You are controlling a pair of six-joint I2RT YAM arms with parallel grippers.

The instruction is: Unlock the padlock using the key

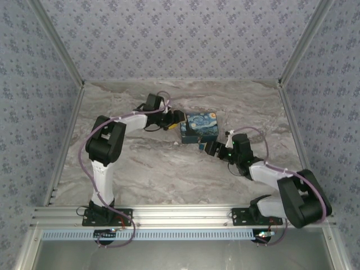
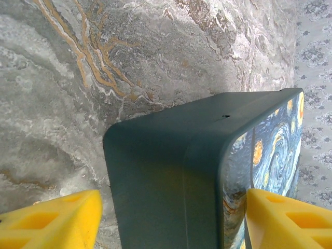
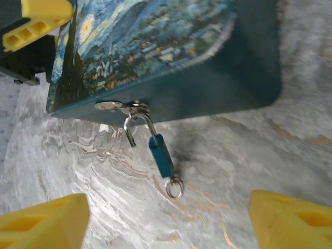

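Robot test booth, patterned walls (image 1: 180, 39), marble-print tabletop (image 1: 169, 174), aluminium frame (image 1: 180, 216)

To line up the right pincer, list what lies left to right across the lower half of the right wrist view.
Yellow pincer finger → padlock → other yellow pincer finger

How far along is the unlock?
Done, apparently: the padlock has one shackle leg free of its blue body, so it looks unlocked, hanging from the hasp of the box. In hand: the box; left gripper holds a box corner, right gripper hovers near the lock, open. Left: maybe unhooking it; the key itself I can't make out, only a ring at the lock's bottom.
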